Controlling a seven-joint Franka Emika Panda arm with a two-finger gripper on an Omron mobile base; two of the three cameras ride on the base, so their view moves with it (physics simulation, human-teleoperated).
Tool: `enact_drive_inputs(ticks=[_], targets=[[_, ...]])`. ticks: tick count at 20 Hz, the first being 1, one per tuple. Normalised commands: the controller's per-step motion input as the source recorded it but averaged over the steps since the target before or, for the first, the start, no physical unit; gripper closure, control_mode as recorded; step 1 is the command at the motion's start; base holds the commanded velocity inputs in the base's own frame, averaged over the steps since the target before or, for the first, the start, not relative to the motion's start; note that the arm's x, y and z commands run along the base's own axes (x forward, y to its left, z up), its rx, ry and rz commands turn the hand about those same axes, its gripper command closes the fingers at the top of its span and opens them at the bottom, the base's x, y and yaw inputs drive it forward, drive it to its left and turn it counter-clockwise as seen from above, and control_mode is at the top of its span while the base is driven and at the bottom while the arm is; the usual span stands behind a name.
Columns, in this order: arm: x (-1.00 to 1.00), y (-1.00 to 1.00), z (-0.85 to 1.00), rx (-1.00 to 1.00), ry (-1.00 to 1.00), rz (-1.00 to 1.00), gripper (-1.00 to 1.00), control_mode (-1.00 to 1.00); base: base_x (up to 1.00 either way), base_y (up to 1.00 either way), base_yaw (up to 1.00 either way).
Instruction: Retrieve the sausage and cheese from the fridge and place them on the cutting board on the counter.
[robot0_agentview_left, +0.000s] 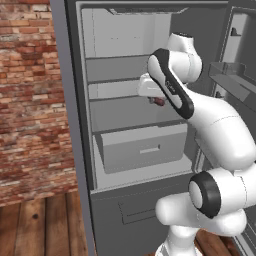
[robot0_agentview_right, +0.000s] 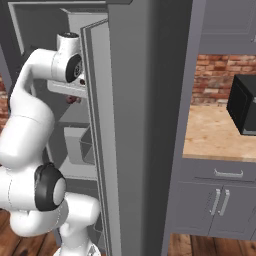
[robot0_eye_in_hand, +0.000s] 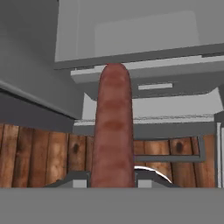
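Claw (robot0_eye_in_hand: 113, 181): clamped on the sausage, one finger at each side of its lower end in the hand view.
Sausage (robot0_eye_in_hand: 113, 127): reddish-brown cylinder, held lengthwise along the claw; free end points toward the fridge drawer front. In the left base view its red tip (robot0_agentview_left: 159, 101) shows just below the hand, at the level of the middle shelf's back edge.
Fridge (robot0_agentview_left: 80, 150): door open; pale grey shelves stacked inside, drawer (robot0_agentview_left: 142, 147) below them.
Open room: space between the shelf edges and the drawer front is unobstructed around the held sausage; wooden floor (robot0_agentview_left: 40, 225) lies below.
Door edge (robot0_agentview_right: 97, 150): stands close beside the arm in the right base view.
Surface (robot0_agentview_right: 215, 132): tan worktop right of the fridge, carrying a black appliance (robot0_agentview_right: 244, 105) at its far right.
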Motion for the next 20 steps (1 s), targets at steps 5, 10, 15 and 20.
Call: enact_drive_inputs(ticks=[5, 10, 15, 20], targets=[[-0.62, 0.29, -0.89, 0.00, -0.02, 0.05, 1.00, -1.00, 0.00, 0.00, 0.00], [-0.28, 0.11, -0.85, 0.00, 0.06, 0.01, 1.00, -1.00, 0.00, 0.00, 0.00], [-0.07, -0.01, -0.66, 0.00, 0.14, 0.00, 1.00, -1.00, 0.00, 0.00, 0.00], [-0.01, 0.00, -0.32, -0.03, 0.03, 0.00, 1.00, -1.00, 0.00, 0.00, 0.00]])
